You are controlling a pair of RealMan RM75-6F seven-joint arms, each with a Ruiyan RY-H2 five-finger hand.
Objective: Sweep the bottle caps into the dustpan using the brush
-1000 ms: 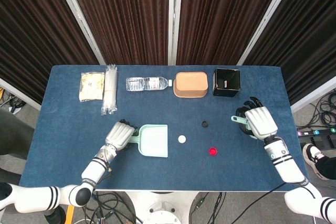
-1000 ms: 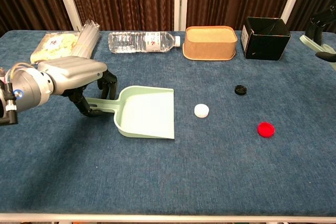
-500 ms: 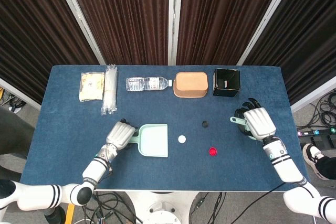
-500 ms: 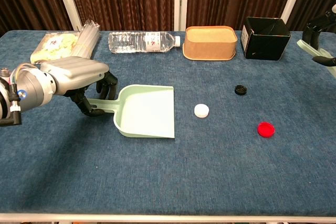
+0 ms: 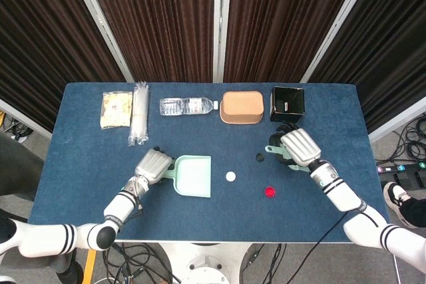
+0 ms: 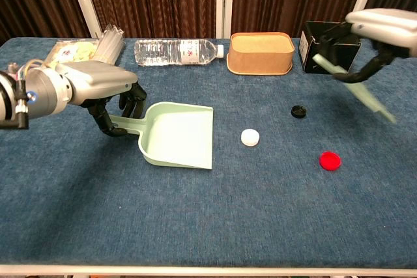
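The pale green plastic dustpan (image 6: 176,136) is taken as the landmark; it lies flat on the blue cloth-covered tabletop (image 6: 208,226) with its open mouth turned toward the caps. Its handle is clasped by the left hand (image 6: 104,92), whose dark fingers (image 6: 133,101) are curled around it.

A white round bottle cap (image 6: 250,137) is seen just beyond the dustpan's mouth, apart from it. A black bottle cap (image 6: 298,111) lies further out from the mouth and a little toward the back of the tabletop, and a red bottle cap (image 6: 330,160) lies furthest from the dustpan, toward the front.

The pale green brush (image 6: 365,92) is held by the right hand (image 5: 297,147), which is clamped on its handle well out from the dustpan's mouth, beside the black cap; the brush is raised above the cloth and tilted, and is blurred in the chest view.

Behind the dustpan, along the far edge, a clear plastic water bottle (image 5: 187,106) is laid on its side, with a tan oval paper bowl (image 5: 241,107) and a black open box (image 5: 287,104) further along.
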